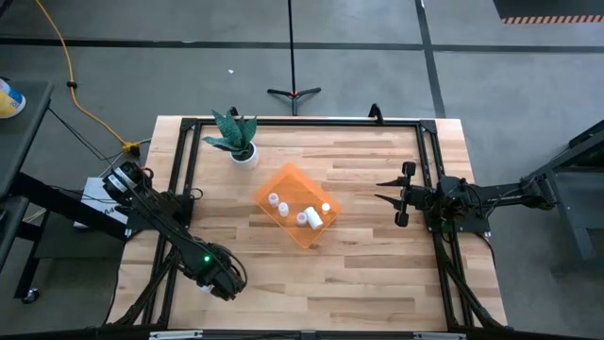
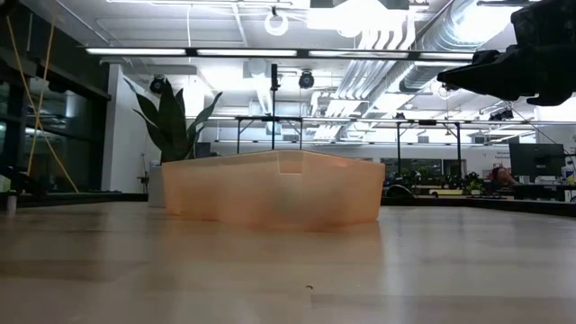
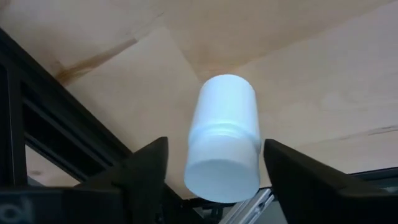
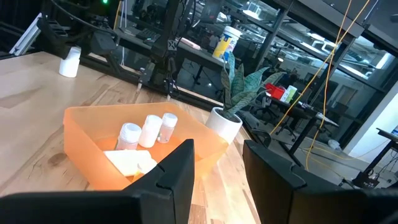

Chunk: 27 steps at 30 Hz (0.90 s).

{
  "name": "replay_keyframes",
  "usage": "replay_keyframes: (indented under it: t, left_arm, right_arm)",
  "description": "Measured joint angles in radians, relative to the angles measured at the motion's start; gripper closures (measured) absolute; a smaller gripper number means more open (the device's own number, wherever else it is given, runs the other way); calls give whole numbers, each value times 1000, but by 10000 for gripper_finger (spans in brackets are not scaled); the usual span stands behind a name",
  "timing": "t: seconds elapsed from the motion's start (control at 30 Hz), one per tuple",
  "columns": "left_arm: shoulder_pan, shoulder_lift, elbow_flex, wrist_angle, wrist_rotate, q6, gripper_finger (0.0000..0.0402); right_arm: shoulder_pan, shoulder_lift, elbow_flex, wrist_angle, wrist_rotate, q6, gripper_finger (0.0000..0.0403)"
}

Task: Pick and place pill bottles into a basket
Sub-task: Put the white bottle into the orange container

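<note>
The orange basket (image 1: 297, 205) sits mid-table and holds several white pill bottles (image 1: 303, 218), which also show in the right wrist view (image 4: 149, 129). One more white bottle (image 3: 222, 140) stands on the table near the near-left corner; it also shows in the right wrist view (image 4: 69, 62). My left gripper (image 3: 217, 180) is open and comes at it from above, one finger on either side of its capped end, with gaps showing. In the high view my left gripper (image 1: 225, 280) is near the table's left edge. My right gripper (image 1: 389, 194) is open and empty, right of the basket.
A white pot with a green plant (image 1: 241, 142) stands at the far left, behind the basket. A black frame rail (image 1: 179, 189) runs along the table's edges, close beside the lone bottle (image 3: 56, 130). Bare wood lies between the basket and the near edge.
</note>
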Motion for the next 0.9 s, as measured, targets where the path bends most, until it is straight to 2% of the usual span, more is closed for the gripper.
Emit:
replay_keyframes:
  t: [0.3,0.43,0.53,0.73,0.9]
  left_arm:
    - [0,-2,1,10,4,49,207]
    - [0,-5,1,9,1,65,209]
    - [10,-12,1,14,-37,120,207]
    - [137,-50,2,12,-263,440,196]
    - [331,-58,46,39,-289,744,208]
  right_arm:
    - [0,0,0,0,0,0,274]
    - [0,0,0,0,0,5,274]
    - [0,0,0,0,0,9,274]
    - [0,0,0,12,0,10,274]
    - [0,0,0,14,0,19,274]
